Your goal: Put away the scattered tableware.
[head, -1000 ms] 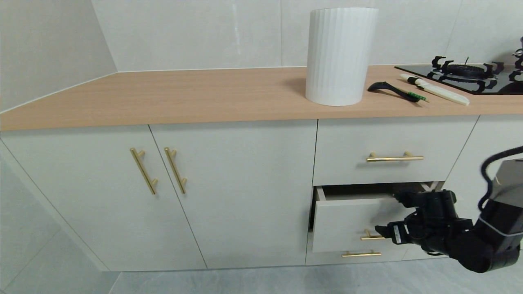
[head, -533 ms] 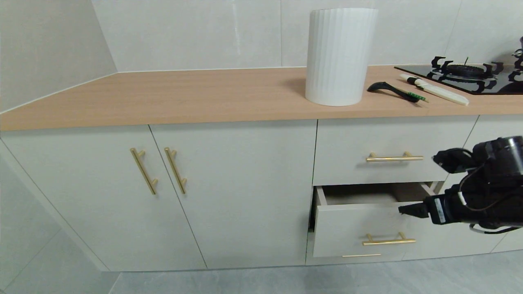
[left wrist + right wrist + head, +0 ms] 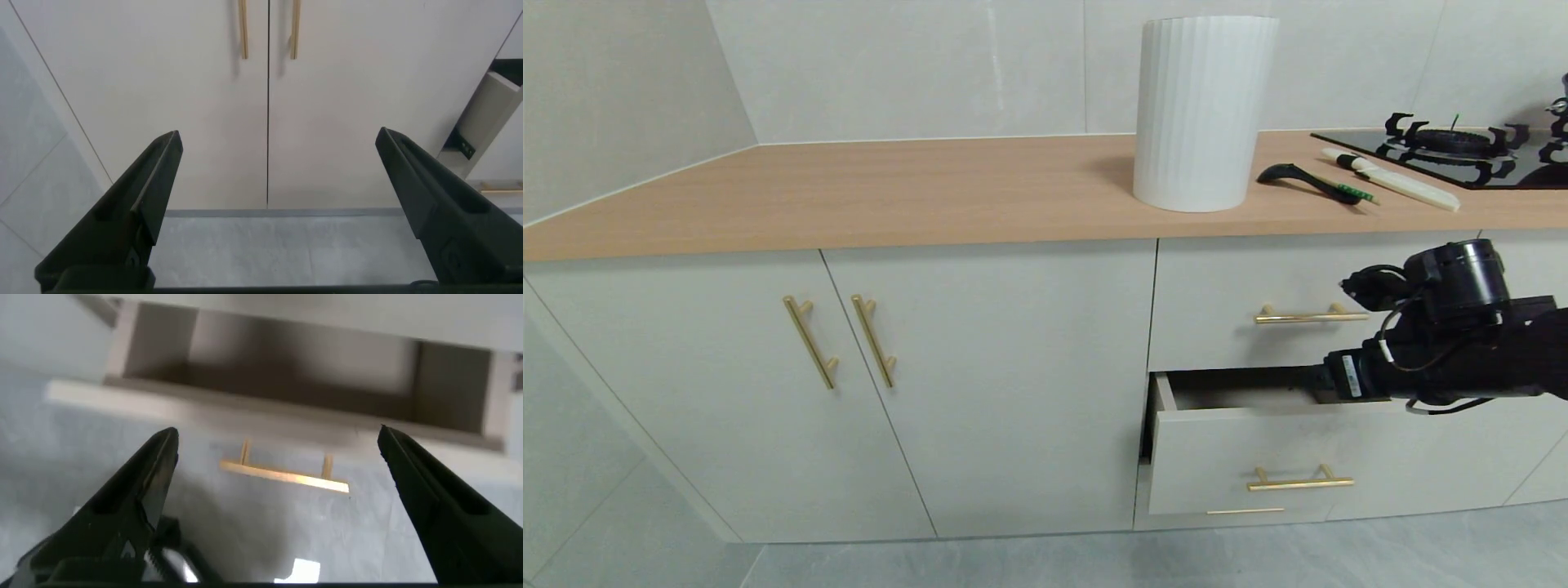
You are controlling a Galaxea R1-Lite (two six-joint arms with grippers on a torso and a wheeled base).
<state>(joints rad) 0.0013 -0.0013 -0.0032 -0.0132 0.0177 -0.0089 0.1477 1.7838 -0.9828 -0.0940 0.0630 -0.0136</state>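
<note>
On the countertop (image 3: 931, 188), beside the white cylinder (image 3: 1205, 114), one black ladle (image 3: 1303, 180), one white knife (image 3: 1401, 184) and a small green-handled piece (image 3: 1356, 193) are lying ungripped. The right wrist view is looking into the single open drawer (image 3: 310, 367), with the right gripper (image 3: 277, 433) spread wide and empty. It has been rising from the drawer front. The left gripper (image 3: 279, 133) is facing two door handles (image 3: 243, 28), also spread and empty.

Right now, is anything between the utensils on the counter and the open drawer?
Nothing visible blocks the way. The black spoon and knife lie on the counter above the drawer, which is pulled out with nothing seen inside. The open right gripper sits at the drawer's opening. The white canister stands beside the utensils, off the path.
</note>
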